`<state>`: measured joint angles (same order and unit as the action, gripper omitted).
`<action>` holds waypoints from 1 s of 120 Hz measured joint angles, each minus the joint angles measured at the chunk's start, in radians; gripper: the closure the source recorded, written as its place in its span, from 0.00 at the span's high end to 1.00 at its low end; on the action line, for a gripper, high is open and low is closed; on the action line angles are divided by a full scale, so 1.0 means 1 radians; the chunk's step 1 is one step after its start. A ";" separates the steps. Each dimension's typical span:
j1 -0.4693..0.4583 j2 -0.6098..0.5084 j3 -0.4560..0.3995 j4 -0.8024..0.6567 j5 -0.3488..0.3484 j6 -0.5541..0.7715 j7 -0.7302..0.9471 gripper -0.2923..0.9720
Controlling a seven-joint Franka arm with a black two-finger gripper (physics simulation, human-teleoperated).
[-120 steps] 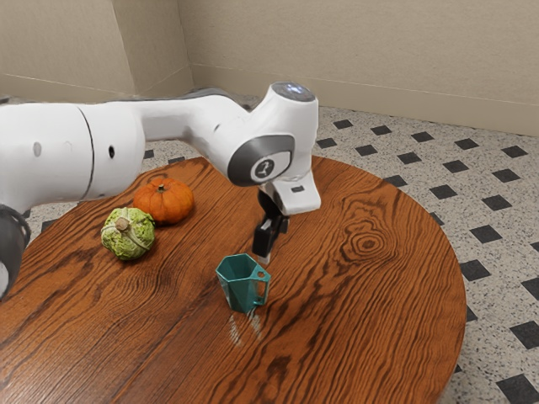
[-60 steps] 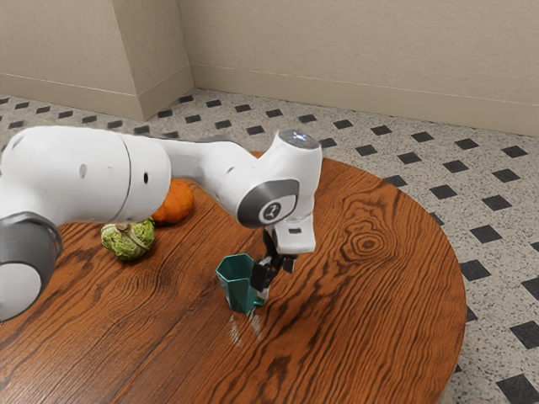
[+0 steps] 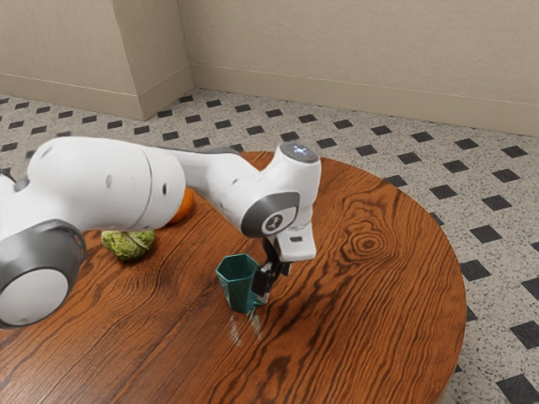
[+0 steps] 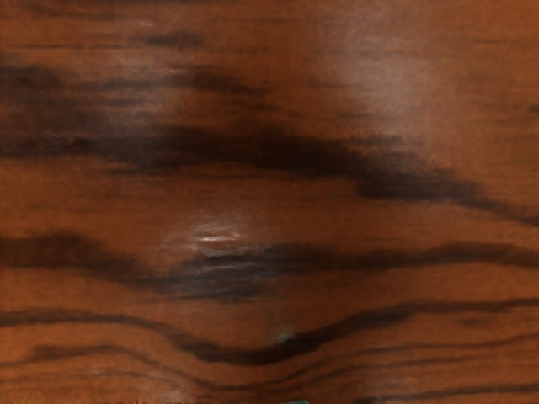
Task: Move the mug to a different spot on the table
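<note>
A teal angular mug [image 3: 237,282] stands upright on the round wooden table [image 3: 370,286], a little in front of its middle. My black gripper [image 3: 264,284] is lowered against the side of the mug that faces the exterior view's right, where its handle is, and it hides that handle. The white hand above it is to the right of the mug's rim. In the wrist view, bare wood grain of the table [image 4: 269,168] lies close under the hand.
A green cabbage [image 3: 128,243] lies at the table's far left, and an orange pumpkin [image 3: 182,207] peeks out behind my arm. The table's rim curves round at the exterior view's right, above a checkered floor [image 3: 472,177].
My hand has come down from above and behind the mug to its handle side. The arm has swung lower across the pumpkin. The mug has not moved.
</note>
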<state>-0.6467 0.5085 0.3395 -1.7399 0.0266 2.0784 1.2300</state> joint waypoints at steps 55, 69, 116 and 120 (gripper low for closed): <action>-0.001 0.056 0.002 0.081 0.087 -0.121 -0.123 0.71; -0.001 0.057 0.002 0.088 0.090 -0.130 -0.150 0.64; -0.001 0.060 0.007 0.089 0.092 -0.134 -0.211 0.38; -0.001 0.060 0.007 0.089 0.092 -0.134 -0.215 0.37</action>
<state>-0.6474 0.5683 0.3466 -1.6509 0.1184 1.9447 1.0151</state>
